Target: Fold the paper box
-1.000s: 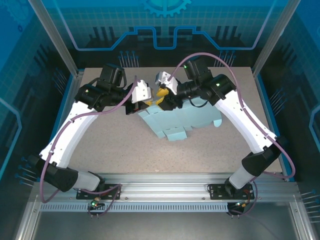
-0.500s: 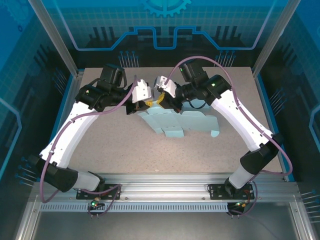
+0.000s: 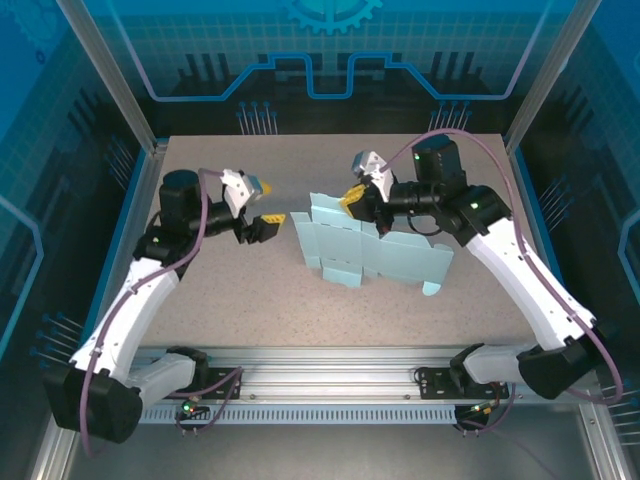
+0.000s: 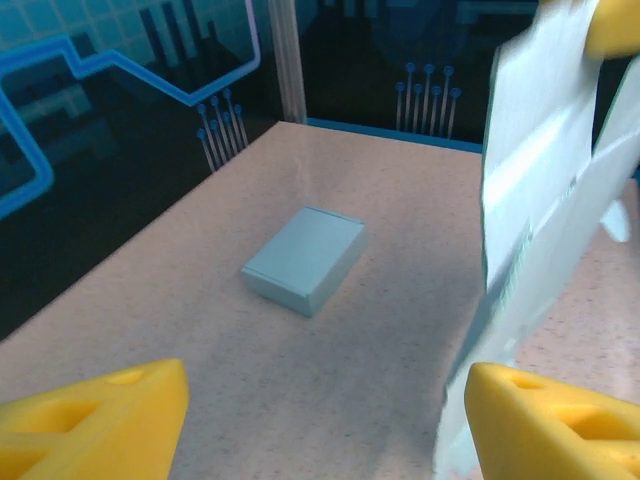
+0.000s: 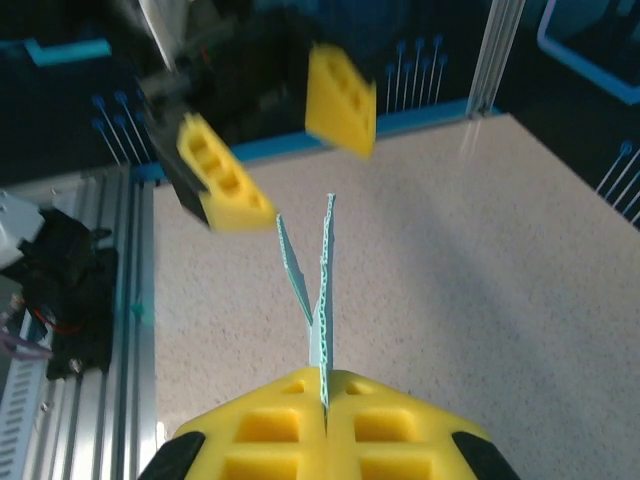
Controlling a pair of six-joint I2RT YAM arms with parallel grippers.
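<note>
Since a second ago my left tool [image 3: 267, 203] has let go and backed off to the left, and my right tool [image 3: 353, 200] has moved right, taking the paper box [image 3: 375, 258] with it. Now the left tool's two yellow fingers [image 4: 100, 420] stand wide apart with nothing between them, left of the middle in the top view. The right tool is pinched tight on the top edge of the paper box, just right of the middle. The box is a flat cut sheet of light blue card. Its top edge is lifted and its lower part hangs free above the bench [image 3: 240, 290] near the middle of the frame. I think it is very light and thin, so it will flop and bend easily. A hard pull could crease or tear it. I would take hold on a flat panel close to a fold line, not on a small flap.
</note>
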